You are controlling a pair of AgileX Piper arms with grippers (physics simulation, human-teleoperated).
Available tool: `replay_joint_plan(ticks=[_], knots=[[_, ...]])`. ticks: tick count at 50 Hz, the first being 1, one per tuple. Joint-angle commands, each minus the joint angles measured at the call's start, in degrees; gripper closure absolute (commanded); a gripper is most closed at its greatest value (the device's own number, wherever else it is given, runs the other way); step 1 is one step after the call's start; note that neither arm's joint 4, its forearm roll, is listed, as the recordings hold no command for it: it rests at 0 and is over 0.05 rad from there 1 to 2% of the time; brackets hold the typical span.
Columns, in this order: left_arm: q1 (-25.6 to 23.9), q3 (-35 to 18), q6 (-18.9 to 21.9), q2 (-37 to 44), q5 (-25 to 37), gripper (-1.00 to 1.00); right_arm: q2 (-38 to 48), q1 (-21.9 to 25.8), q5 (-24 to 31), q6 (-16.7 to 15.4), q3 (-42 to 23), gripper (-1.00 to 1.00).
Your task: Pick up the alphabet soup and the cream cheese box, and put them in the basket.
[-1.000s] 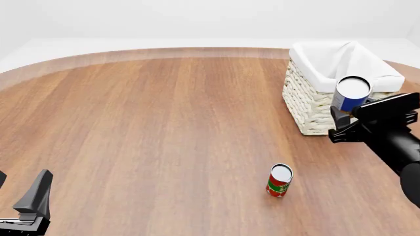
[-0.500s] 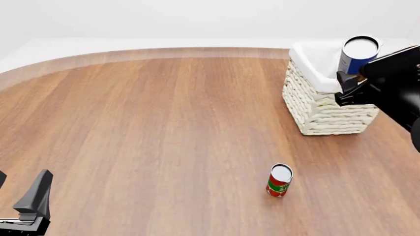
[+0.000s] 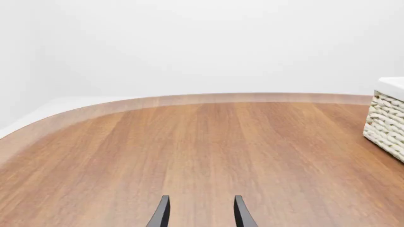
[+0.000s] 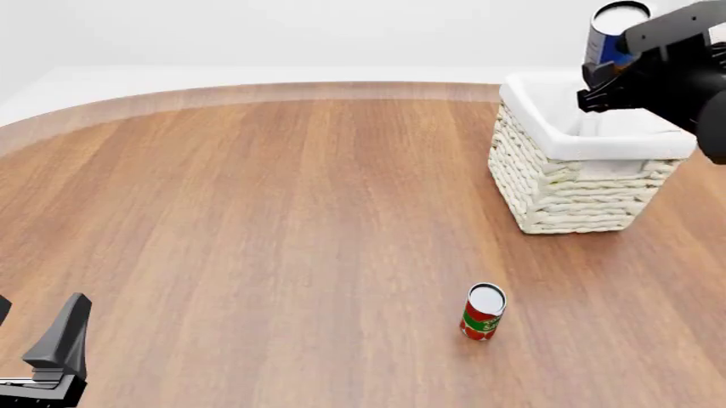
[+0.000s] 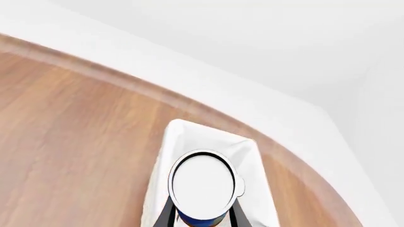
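The right gripper (image 4: pixel 607 72) is closed on the alphabet soup (image 4: pixel 614 32), which is held upright in the air above the basket (image 4: pixel 567 183); in the right wrist view the can is seen over the lining. The basket stands at about two o'clock on the table (image 4: pixel 284 212). The left gripper (image 3: pixel 198 215) is parked with fingers apart, holding nothing. A red and green can (image 4: pixel 484 312) stands at five o'clock. The release is judged still to come; the cream cheese box is not seen.

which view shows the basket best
Front view: the basket shows whole, with woven sides and cloth rim. The right wrist view shows its lining, partly behind the alphabet soup. The left wrist view catches one corner.
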Motion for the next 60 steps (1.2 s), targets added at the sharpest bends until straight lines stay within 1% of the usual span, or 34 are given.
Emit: replay_joint_plan(ticks=[1,3,12,25,35,56,60], knots=[[0.0,0.0,0.0,0.0,0.0,-1.00,7.2,-0.9,3.3,1.5,-10.6,1.00],[0.0,0.0,0.0,0.0,0.0,-1.00,8.7,-1.2,3.9,1.7,-12.5,1.00],[0.0,0.0,0.0,0.0,0.0,-1.00,11.9,-2.7,5.6,2.8,-16.7,1.00],[0.0,0.0,0.0,0.0,0.0,-1.00,15.6,-4.2,8.6,4.1,-21.4,1.00],[0.0,0.0,0.0,0.0,0.0,-1.00,19.1,-4.6,10.6,4.7,-24.2,1.00],[0.0,0.0,0.0,0.0,0.0,-1.00,23.0,-5.5,17.0,7.8,-29.5,1.00],[0.0,0.0,0.0,0.0,0.0,-1.00,24.2,-5.8,19.0,8.6,-31.2,1.00]])
